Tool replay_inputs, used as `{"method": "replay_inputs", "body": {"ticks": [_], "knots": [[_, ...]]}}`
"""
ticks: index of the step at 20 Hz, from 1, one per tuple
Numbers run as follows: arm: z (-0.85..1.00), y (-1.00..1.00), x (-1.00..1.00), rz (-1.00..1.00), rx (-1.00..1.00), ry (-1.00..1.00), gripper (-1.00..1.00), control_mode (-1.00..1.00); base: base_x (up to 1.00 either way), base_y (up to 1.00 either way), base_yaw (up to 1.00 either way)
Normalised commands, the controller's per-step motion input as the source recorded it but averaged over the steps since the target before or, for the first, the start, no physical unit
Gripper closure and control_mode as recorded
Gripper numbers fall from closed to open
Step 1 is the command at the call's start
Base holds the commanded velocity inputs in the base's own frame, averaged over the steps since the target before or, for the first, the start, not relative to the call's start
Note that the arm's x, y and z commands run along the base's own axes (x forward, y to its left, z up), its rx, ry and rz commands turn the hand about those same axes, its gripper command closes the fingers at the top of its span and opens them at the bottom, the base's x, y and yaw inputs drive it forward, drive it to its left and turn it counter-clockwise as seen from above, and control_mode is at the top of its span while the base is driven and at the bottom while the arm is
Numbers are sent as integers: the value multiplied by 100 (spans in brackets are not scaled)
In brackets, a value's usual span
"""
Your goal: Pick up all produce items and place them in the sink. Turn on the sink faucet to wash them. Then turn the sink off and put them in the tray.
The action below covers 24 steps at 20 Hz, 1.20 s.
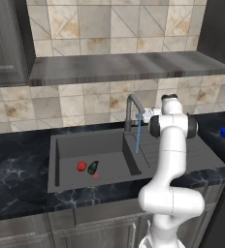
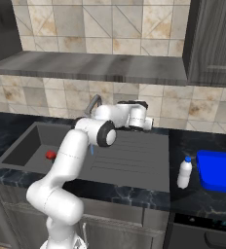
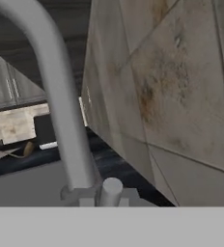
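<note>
The gripper is closed with nothing between its jaws, held just beside the base of the sink faucet at the far edge of the counter, where the hand view looks straight at the small side lever from very close. Water runs in a thin blue stream from the spout down onto the middle of the sink, so the faucet appears to be on. Both produce items lie on the basin floor toward its near side: the red ball on the left and the dark green oval just beside it on the right, close to the red drain mark. By my reading, the loading and turning-on are done; left are shutting the water off and carrying both pieces to the blue tray on the counter far to the right, past the white bottle.
</note>
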Motion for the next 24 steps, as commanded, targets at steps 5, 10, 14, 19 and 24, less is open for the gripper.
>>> {"method": "replay_inputs", "body": {"ticks": [5,10,14,19,24], "knots": [[5,38,0,12,-7,-5,100,-100,0,0,0],[15,55,0,5,-9,-2,100,-100,0,0,0],[19,66,0,2,-10,0,100,-100,0,0,0],[12,61,0,1,-12,0,100,-100,0,0,0],[0,8,0,1,-8,-4,-100,-100,0,0,0]]}}
